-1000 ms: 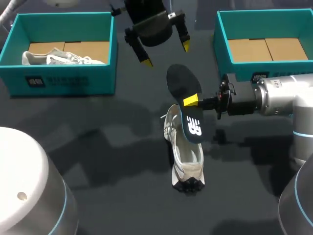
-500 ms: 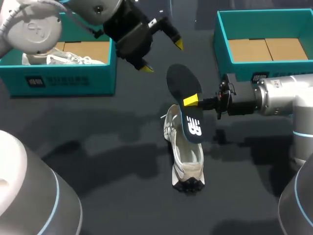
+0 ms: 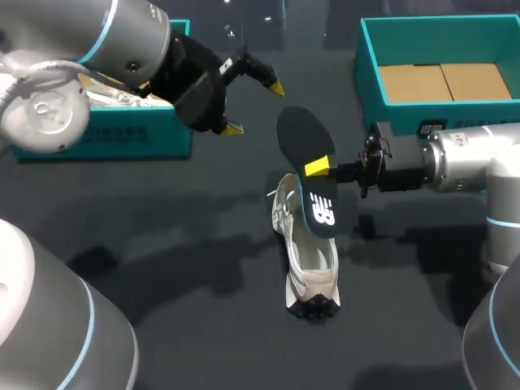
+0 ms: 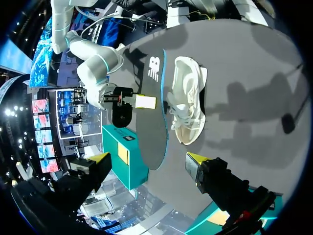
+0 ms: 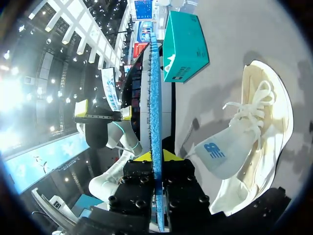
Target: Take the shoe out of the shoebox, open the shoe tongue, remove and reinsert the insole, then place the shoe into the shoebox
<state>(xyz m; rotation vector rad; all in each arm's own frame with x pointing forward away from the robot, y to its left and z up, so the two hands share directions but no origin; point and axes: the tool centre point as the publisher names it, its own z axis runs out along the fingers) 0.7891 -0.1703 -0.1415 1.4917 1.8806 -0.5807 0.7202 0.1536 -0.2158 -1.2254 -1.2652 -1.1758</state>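
Shoe (image 3: 307, 260) lies unboxed in the middle of the table (image 3: 187, 260); insole (image 3: 302, 142) is out, pinched by right gripper (image 3: 319, 168) above it; left gripper (image 3: 253, 108) hangs wide open; reinserting and boxing remain.

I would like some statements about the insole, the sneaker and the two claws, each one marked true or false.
1. The right claw is shut on the dark flat insole. True.
2. The white laced sneaker lies inside the teal shoebox on the right. False: it lies on the dark table, outside that shoebox.
3. The left claw also grips the insole. False: it is open and apart from the insole.
4. The insole is out of the sneaker. True: the left wrist view shows its whole outline beside the sneaker.
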